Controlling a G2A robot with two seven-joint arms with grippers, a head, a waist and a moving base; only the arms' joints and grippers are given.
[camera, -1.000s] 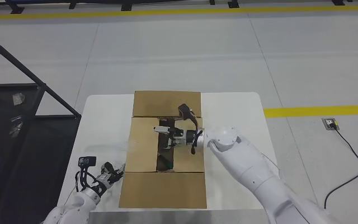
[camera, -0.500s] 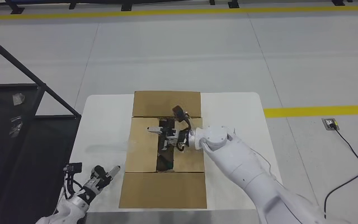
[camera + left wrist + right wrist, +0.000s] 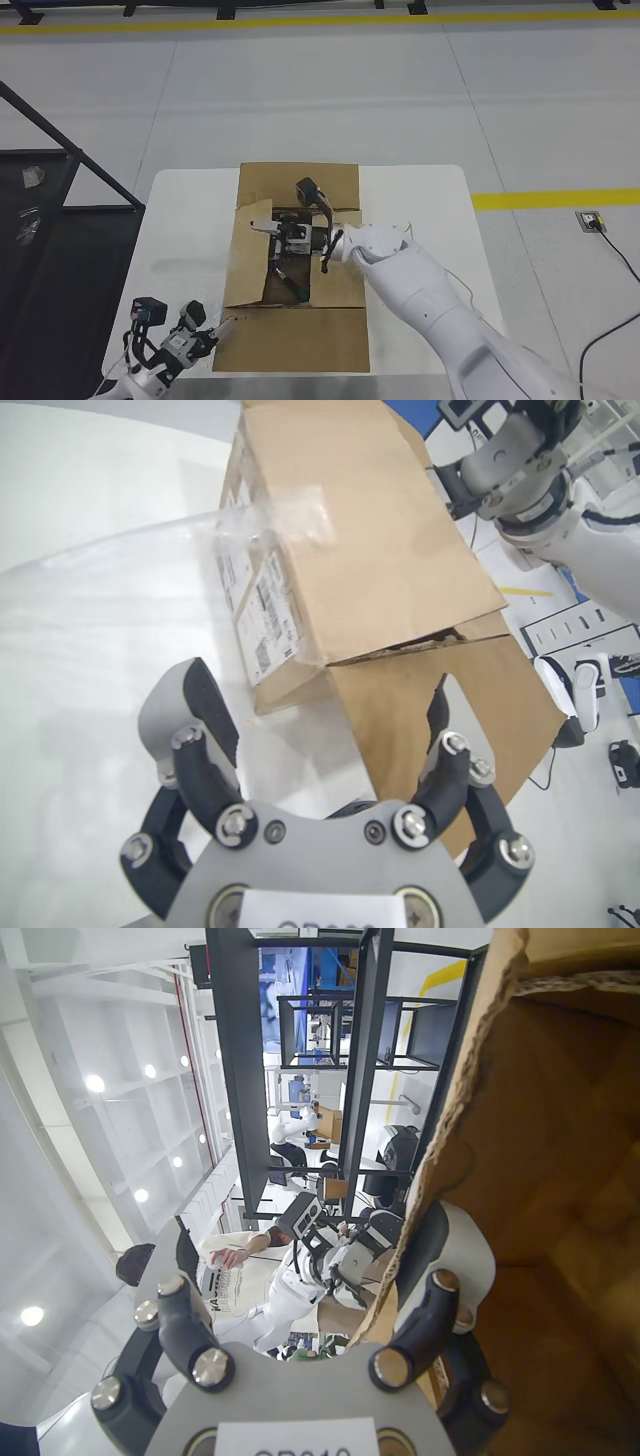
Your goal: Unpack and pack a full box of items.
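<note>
Right claw [image 3: 272,228] is sitting over the middle of the box [image 3: 345,285], its fingers spread apart and clamping nothing. One finger [image 3: 442,1248] is hooking under the free edge of the left flap [image 3: 248,258], which is passing between the two fingers and standing tilted up off the opening.

Left claw [image 3: 320,690] is hanging open and empty at the box's near left corner, at the edge of the near flap [image 3: 290,340].

The box is resting at the centre of the white surface [image 3: 420,200], its opening facing straight up. The far flap [image 3: 300,185] and the near flap are lying folded out flat, while the right flap [image 3: 340,255] is lying down over its half of the opening. Dark items [image 3: 295,272] are showing through the gap between the side flaps.

Judged from above, the box body is running a little longer from side to side than from front to back. With both long flaps spread, the whole cardboard outline is stretching away from the robot.

As for progress, opening appears about half done: two flaps are out, one is rising, one is left to turn back. Judging by the items lying inside, unpacking proper is not yet beginning, and the whole repacking is remaining.
</note>
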